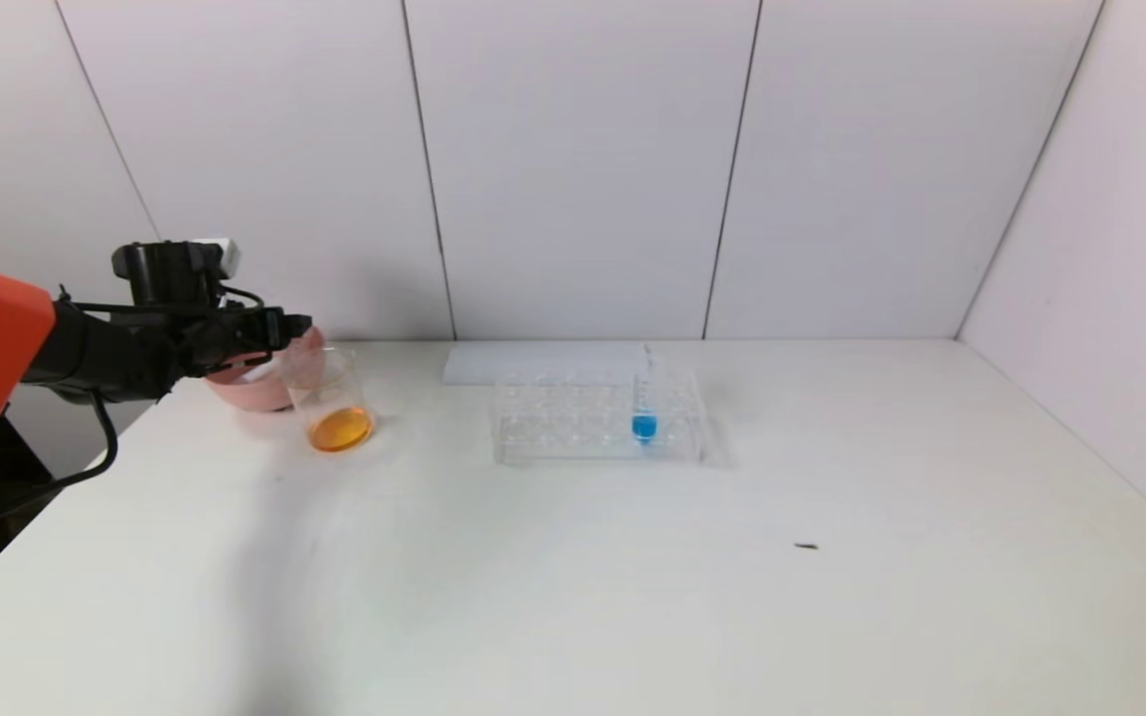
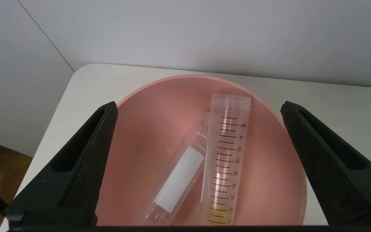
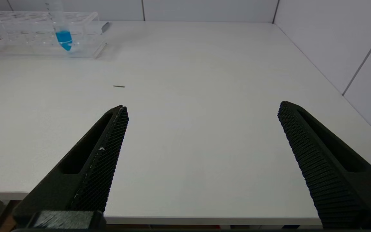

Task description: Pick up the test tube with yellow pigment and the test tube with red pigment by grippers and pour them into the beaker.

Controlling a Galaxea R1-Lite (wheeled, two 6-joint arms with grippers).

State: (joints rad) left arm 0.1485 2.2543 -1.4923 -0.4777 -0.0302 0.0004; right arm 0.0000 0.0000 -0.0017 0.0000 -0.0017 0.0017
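My left gripper [image 1: 286, 328] hangs open over the pink bowl [image 1: 240, 391] at the table's far left, empty. In the left wrist view the left gripper [image 2: 198, 108] has its jaws wide apart above the bowl [image 2: 147, 106], where two clear graduated tubes lie. One tube [image 2: 225, 161] holds a thin yellow residue in its tip. The other tube [image 2: 179, 178] has a white label and shows no pigment. The beaker [image 1: 327, 393] stands beside the bowl with orange liquid in its bottom. My right gripper [image 3: 201, 108] is open and empty above the table's near edge.
A clear tube rack [image 1: 573, 418] stands at the middle back with one blue-liquid tube [image 1: 645, 410] upright in it; both the rack [image 3: 27, 32] and the blue tube [image 3: 63, 36] show in the right wrist view. A small dark speck [image 1: 807, 546] lies on the white table.
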